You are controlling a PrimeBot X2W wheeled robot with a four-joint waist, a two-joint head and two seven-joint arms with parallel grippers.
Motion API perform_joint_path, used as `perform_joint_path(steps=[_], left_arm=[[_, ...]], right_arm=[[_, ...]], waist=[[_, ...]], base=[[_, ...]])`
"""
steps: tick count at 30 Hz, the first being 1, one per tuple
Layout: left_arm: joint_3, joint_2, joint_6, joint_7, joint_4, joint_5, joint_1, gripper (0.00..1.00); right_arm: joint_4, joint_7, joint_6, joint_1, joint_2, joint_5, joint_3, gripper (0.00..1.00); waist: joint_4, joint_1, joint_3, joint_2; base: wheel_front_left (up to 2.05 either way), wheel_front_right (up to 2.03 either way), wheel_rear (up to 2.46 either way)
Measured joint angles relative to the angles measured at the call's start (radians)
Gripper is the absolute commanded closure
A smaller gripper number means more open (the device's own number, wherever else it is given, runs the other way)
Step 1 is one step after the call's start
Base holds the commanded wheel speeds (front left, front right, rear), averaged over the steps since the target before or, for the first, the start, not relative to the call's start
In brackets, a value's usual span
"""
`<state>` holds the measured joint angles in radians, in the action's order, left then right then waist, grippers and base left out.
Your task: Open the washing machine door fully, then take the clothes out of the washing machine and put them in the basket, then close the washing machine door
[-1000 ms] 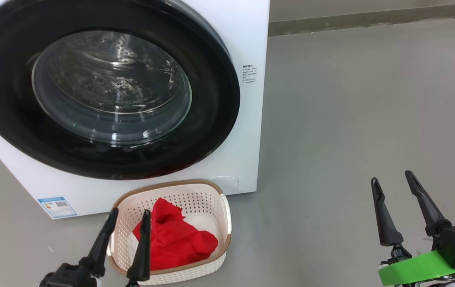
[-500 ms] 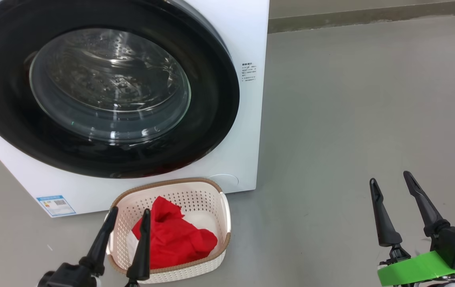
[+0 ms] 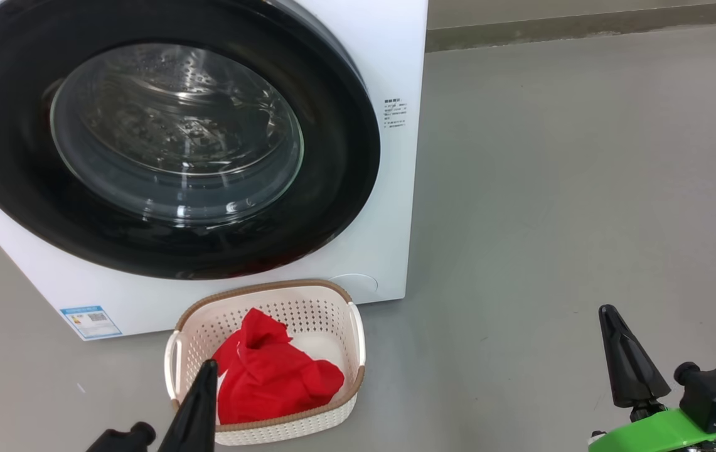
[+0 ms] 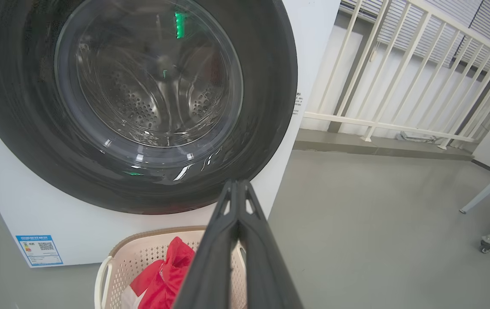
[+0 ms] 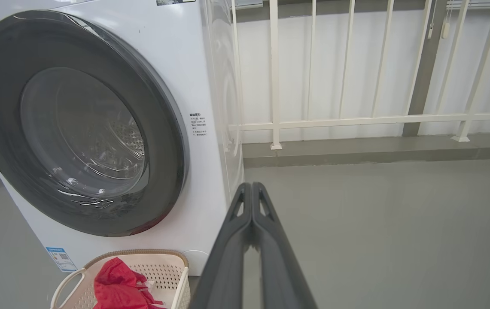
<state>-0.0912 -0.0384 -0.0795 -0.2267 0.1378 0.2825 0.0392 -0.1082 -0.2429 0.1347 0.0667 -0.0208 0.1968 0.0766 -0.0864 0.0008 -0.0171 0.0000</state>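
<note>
Left fingers (image 4: 221, 249), right fingers (image 5: 234, 244) now pressed together, one basket (image 3: 282, 433), one red garment (image 3: 276, 376)

Left gripper (image 3: 208, 366) has closed; right gripper (image 3: 606, 310) too.

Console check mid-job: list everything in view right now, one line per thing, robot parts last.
washing machine: one, white, on the floor at left
washing machine door: one, black rim with clear glass, closed on the machine front
basket: one, cream with brown rim, on the floor before the machine
clothes: one heap, red, inside the basket
railing: one, white, behind, right of the machine
left gripper: one, dark, shut, empty, near the basket
right gripper: one, dark, shut, empty, over the floor
</note>
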Motion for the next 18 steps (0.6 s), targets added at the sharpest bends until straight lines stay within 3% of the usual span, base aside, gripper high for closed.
perform_joint_path(steps=[18], left_arm=[[0.025,0.0,-0.001,0.05,0.019,0.197,-0.004,1.0]], right_arm=[[-0.024,0.043,0.0,-0.005,-0.007,0.225,-0.004,1.0]], waist=[[0.013,-0.0006,0.005,0.0]], base=[[0.0,0.0,0.0]])
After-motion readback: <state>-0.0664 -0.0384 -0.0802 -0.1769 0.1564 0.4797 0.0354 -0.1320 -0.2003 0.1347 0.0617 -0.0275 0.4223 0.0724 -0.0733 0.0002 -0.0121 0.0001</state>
